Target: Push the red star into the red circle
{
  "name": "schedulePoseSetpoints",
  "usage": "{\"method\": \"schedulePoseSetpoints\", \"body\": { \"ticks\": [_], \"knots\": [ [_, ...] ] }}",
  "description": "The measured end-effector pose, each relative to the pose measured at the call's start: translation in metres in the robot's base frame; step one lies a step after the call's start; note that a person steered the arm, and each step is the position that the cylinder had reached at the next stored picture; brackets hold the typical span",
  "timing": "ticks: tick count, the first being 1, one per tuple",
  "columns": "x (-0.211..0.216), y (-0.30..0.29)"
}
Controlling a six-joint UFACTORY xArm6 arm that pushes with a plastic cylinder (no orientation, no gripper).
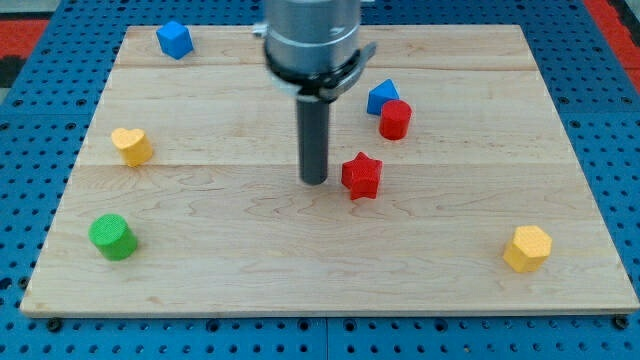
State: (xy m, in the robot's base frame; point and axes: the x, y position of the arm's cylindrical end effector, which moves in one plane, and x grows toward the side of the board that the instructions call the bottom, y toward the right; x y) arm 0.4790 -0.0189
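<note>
The red star (361,176) lies near the middle of the wooden board. The red circle (395,119), a short red cylinder, stands up and to the right of the star, a small gap apart. A blue triangle-like block (381,96) touches the red circle at its upper left. My tip (315,181) rests on the board just left of the red star, a narrow gap between them. The dark rod rises from there to the grey arm head (310,40) at the view's top.
A blue block (174,39) sits at the top left. A yellow heart (131,146) lies at the left. A green cylinder (112,237) stands at the bottom left. A yellow hexagon (527,248) lies at the bottom right. The wooden board (250,260) rests on blue pegboard.
</note>
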Motion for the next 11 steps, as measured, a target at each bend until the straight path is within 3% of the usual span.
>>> {"method": "schedulePoseSetpoints", "body": {
  "ticks": [1,2,3,4,5,7,8,9,10,11],
  "knots": [
    [0.036,0.01],
    [0.035,0.054],
    [0.006,0.081],
    [-0.068,0.088],
    [-0.033,0.095],
    [-0.022,-0.018],
    [-0.064,0.01],
    [-0.076,0.076],
    [-0.047,0.017],
    [-0.01,0.042]
  ]
}}
